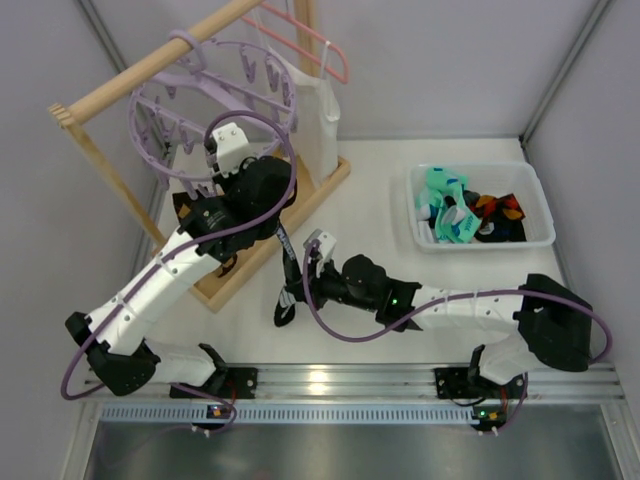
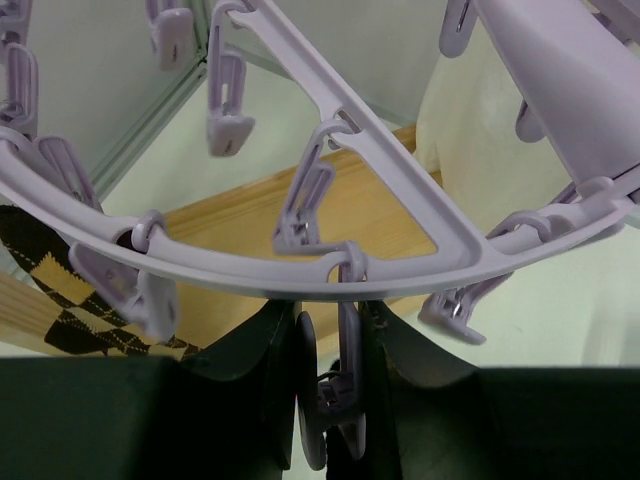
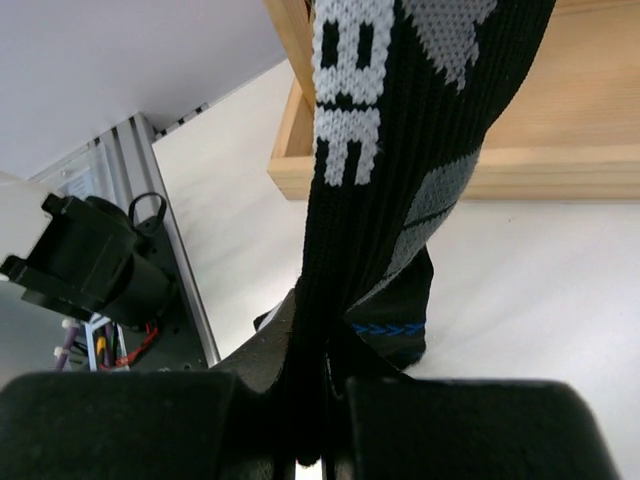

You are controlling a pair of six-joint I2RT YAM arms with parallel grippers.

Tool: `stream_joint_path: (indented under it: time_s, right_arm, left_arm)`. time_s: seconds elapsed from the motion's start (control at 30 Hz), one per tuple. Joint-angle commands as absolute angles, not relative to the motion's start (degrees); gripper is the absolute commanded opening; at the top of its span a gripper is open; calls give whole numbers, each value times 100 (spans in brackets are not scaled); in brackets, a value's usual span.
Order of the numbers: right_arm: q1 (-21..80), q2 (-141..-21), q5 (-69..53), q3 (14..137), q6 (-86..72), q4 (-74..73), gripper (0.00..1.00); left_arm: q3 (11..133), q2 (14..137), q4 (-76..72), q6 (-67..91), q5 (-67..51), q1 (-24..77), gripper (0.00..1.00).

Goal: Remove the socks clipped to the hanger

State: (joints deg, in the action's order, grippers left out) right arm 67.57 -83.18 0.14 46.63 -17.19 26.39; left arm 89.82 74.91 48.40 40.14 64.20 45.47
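The lavender hanger (image 1: pixel 215 95) hangs from the wooden rail. My left gripper (image 1: pixel 212 170) is under its ring (image 2: pixel 300 265), shut on one dangling clip (image 2: pixel 345 370) and squeezing it between the fingers (image 2: pixel 270 350). A black sock with white and grey marks (image 3: pixel 400 150) hangs down from that spot (image 1: pixel 284 290). My right gripper (image 1: pixel 305 268) is shut on its lower part (image 3: pixel 325 340). A brown checked sock (image 2: pixel 50 290) is still clipped to the ring at the left (image 1: pixel 183 205).
A white bin (image 1: pixel 535 200) at the right holds several mint-green and black socks (image 1: pixel 450 205). A long white cloth (image 1: pixel 318 120) and a pink coat hanger (image 1: pixel 310 35) hang on the wooden rail frame (image 1: pixel 150 60). Its base (image 3: pixel 520 170) is close behind the sock.
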Motion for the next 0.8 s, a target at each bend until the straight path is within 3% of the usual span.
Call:
stream_joint_path:
  time_s: [0.0,0.2,0.27,0.33,0.37,0.43,0.47,0.53,0.67,0.77]
  right_arm:
    - [6706,-7806,254,4238,-1775,2839,0]
    - [6250,-6462,1115,3543,-2100,1725,0]
    - [5891,-5796,1458,3516,-2144,972,0]
    - [5618,-5337,1817,3594,-2110,372,0]
    - [5286,-4926,1889,3751,-2101,-231,0]
    - [4872,-4633,2073,4006,-1944,-736,0]
    - [4408,-4519,2126,4321,-1855,-1199,0]
    - [3870,-4596,2084,4648,-1609,-1502,0]
    - [2220,-5236,1557,5587,-1292,-1802,0]
    - [1523,-5808,1257,6088,-1126,-1688,0]
  left_arm:
    - [8912,7436,4220,3727,6259,4518,9]
    - [8728,7418,3797,3524,5609,4500,11]
    - [8728,7409,3718,3446,5372,4500,18]
    - [8780,7427,3648,3323,4976,4500,31]
    - [8780,7427,3595,3209,4801,4500,49]
    - [8798,7409,3525,3059,4379,4500,68]
    - [8798,7392,3516,3015,4281,4500,83]
    - [8807,7322,3516,2831,3887,4500,98]
    - [8728,7093,3542,2409,3053,4500,98]
    - [8430,6655,3542,2312,2595,4509,98]
